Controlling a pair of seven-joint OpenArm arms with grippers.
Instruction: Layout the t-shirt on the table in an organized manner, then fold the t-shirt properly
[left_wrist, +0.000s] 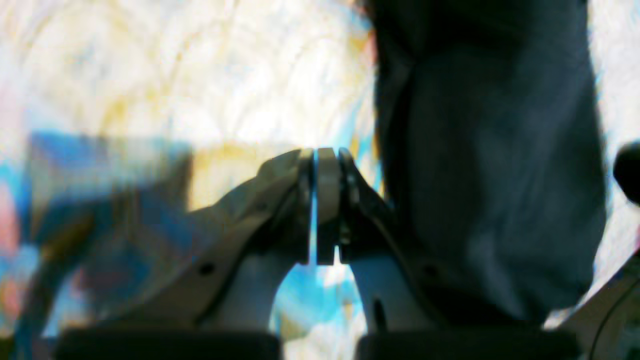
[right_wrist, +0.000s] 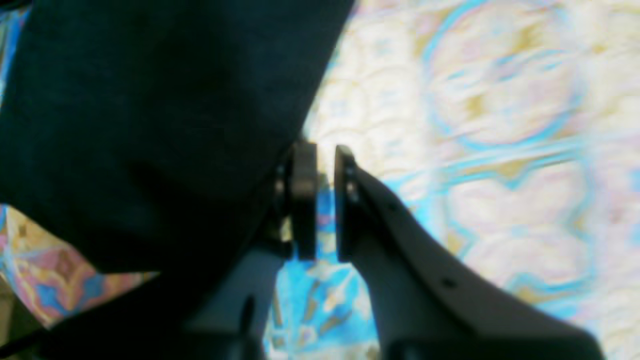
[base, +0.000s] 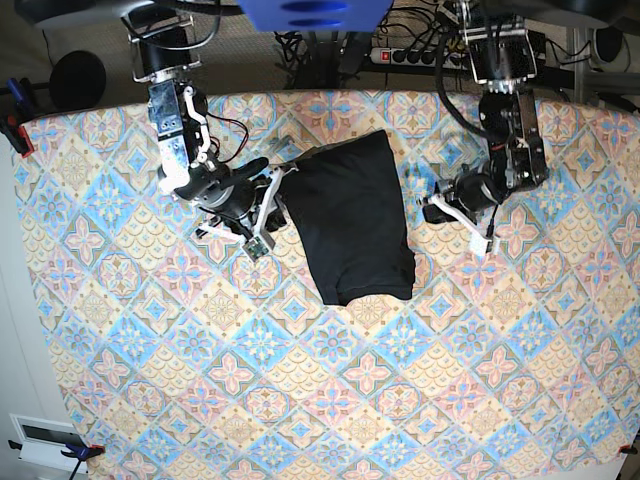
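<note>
The t-shirt (base: 352, 218) was plain black, thin and soft, with no print. It lay flat on the worktop (base: 330, 400) as a folded, roughly oblong panel, long axis tilted from the far edge toward the near side. Its sleeves were not visible. A small bunch of fabric stood out at its far corner. The worktop wore a cloth of pastel blue, pink and yellow diamond medallions.

Table (base: 330, 400) covered in pastel diamond-tile floral cloth, with folded black t-shirt (base: 352, 215) lying flat on it, toward the far middle.
</note>
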